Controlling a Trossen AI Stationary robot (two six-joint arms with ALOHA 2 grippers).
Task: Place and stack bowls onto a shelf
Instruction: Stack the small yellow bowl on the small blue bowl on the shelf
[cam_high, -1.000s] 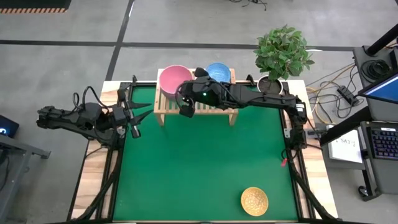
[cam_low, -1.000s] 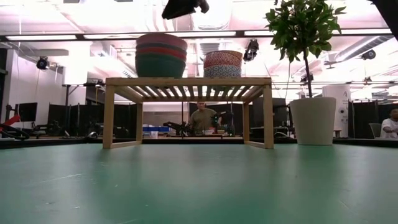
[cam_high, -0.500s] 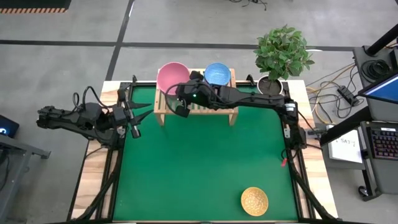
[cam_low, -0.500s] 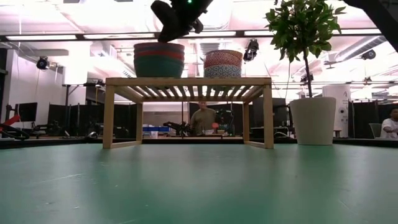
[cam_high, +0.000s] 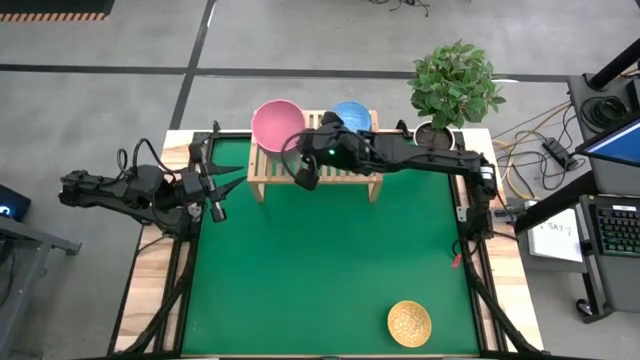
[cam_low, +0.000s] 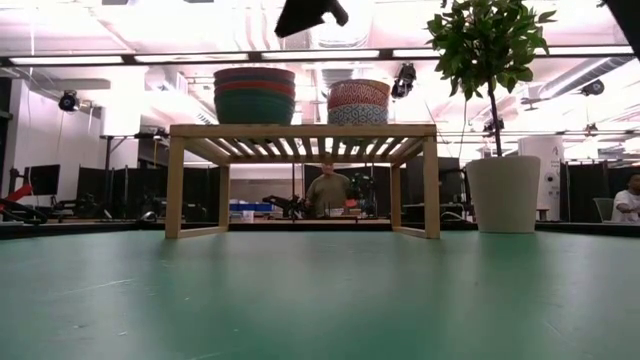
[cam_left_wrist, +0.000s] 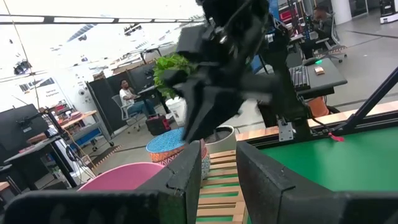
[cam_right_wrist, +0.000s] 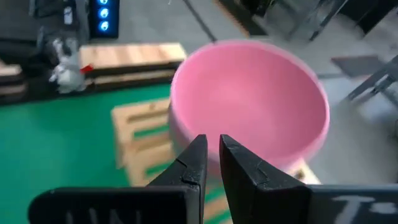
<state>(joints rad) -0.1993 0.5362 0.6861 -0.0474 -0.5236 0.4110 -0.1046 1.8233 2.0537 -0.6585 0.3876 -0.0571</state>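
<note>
On the shelf (cam_high: 315, 178) (cam_low: 300, 131) stand two stacks of bowls. The left stack (cam_low: 255, 95) has the pink bowl (cam_high: 278, 125) (cam_right_wrist: 249, 102) on top, over a red and a green one. The right stack (cam_low: 358, 101) shows patterned bowls, with the light blue bowl (cam_high: 351, 117) topmost. A yellow patterned bowl (cam_high: 409, 323) sits alone near the table's near right corner. My right gripper (cam_high: 303, 178) (cam_low: 312, 12) (cam_right_wrist: 213, 144) hovers shut above the shelf's front edge, just right of the pink bowl and clear of it. My left gripper (cam_high: 225, 188) (cam_left_wrist: 217, 163) waits open at the table's left edge.
A white plant pot (cam_high: 437, 135) (cam_low: 504, 193) with a leafy plant stands right of the shelf at the far edge. Green mat (cam_high: 320, 270) stretches bare between the shelf and the yellow bowl. A person (cam_low: 325, 190) sits in the room behind the table.
My right gripper swung toward the table's left against the top of the left stack, then drew back right and up. The pink bowl slid slightly left and now sits squarely on its stack.
</note>
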